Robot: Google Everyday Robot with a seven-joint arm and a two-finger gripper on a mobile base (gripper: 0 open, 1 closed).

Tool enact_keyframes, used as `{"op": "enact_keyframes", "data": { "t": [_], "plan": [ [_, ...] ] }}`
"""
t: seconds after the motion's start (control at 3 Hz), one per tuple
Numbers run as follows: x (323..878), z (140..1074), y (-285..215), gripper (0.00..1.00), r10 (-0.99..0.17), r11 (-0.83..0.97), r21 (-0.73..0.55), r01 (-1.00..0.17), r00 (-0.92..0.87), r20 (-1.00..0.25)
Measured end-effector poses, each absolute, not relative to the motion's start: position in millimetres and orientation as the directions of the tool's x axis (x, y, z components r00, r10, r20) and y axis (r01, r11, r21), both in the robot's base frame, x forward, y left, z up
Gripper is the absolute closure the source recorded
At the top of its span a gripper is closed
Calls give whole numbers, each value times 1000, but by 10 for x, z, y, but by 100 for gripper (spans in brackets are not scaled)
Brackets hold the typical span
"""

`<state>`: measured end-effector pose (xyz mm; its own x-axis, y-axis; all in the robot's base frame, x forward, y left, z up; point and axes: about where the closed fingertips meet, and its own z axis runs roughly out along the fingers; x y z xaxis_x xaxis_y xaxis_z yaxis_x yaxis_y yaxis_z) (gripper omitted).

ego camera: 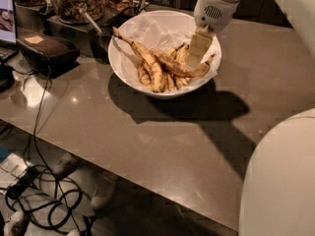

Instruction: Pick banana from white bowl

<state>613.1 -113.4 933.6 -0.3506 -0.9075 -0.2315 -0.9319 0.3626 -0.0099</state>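
Banana (183,70) first: it's the plump, curved one, dull yellow with heavy brown mottling, lying across the 3-to-4 o'clock part of the white bowl (121,69), on top of the crinkled paper liner (153,27) and leaning on a couple of slimmer bananas (143,75). Honestly it looks pretty overripe, so I'd guess light but soft and squishy, with skin that could split or slide if pinched hard. Best bet is probably the fat middle, squeezing across the short width, not the thin tips. It's also touching its neighbours, so one might drag along with it. The longer banana with the thin stem (142,58) runs from 10 o'clock down toward 6 and isn't the one to go for. The claw (199,49) comes in from 1 o'clock, hanging inside the bowl right over the banana's right half, its tip down at the top edge of the fruit. Can't tell if it's actually touching, and can't tell if the claw is apart or together either. Bowl sits on the grey worktop (147,146), with a black box (47,53) off at 9 o'clock and snack jars (74,1) at 11.
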Motion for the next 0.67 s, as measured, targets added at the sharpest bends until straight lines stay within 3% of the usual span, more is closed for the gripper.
{"op": "enact_keyframes", "data": {
  "t": [0.67],
  "plan": [
    [6170, 9281, -1116, 44, -917, 356, -19, -934, -345, -199]
  ]
}}
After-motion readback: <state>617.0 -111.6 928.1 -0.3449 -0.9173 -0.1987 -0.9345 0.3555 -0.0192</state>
